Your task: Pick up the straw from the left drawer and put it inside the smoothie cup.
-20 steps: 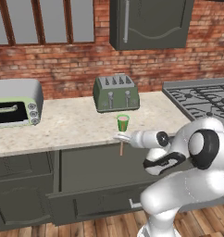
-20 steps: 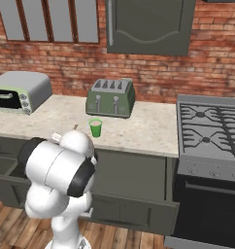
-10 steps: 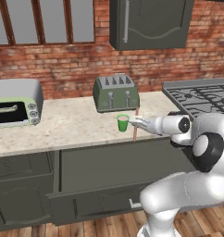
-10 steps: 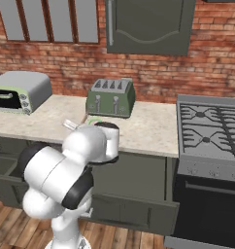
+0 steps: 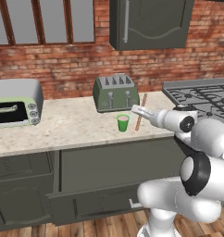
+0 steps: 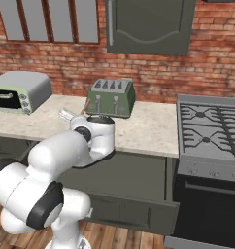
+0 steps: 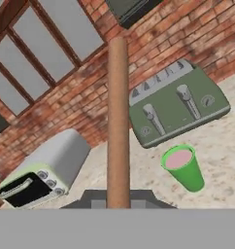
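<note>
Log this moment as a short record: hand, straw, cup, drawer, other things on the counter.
hand: shut on the straw, over the counter to the right of the smoothie cup
straw: held near upright, slightly tilted, not yet in the cup
smoothie cup: upright on the counter in front of the toaster, pink smoothie inside
left drawer: pulled open below the counter
toaster: at the brick wall, behind the cup
toaster oven: far left on the counter
stove: right of the counter

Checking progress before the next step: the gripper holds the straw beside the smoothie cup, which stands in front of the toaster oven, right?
Not quite. The smoothie cup stands in front of the toaster, as the left base view shows. The gripper does hold the straw beside it.
</note>
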